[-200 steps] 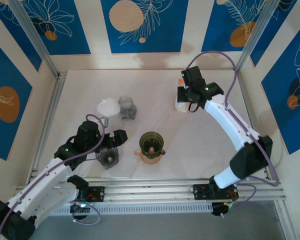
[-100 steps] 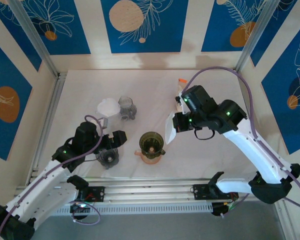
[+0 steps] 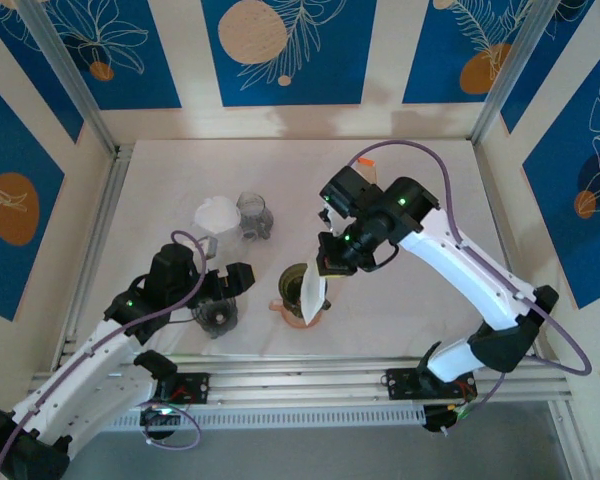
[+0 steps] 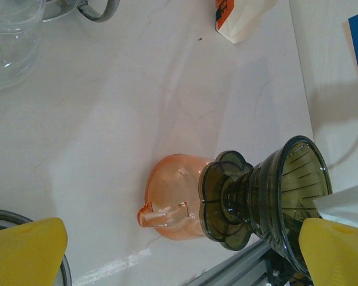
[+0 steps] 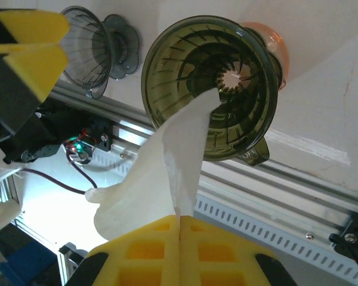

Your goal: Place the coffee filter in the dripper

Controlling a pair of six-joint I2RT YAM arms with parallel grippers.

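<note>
Your right gripper [image 5: 179, 223] was clamped on the coffee filter [image 5: 167, 167], tip dipping into the dripper [image 5: 185, 65] from seven o'clock. Light, floppy paper, I'd judge; pinching its edge suited it

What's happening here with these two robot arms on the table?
The right gripper pinches a white paper coffee filter, its lower tip reaching into the dark green dripper, which sits on an orange server. The filter is not released yet. The left gripper is open, hovering near a grey dripper and holding nothing.
</note>
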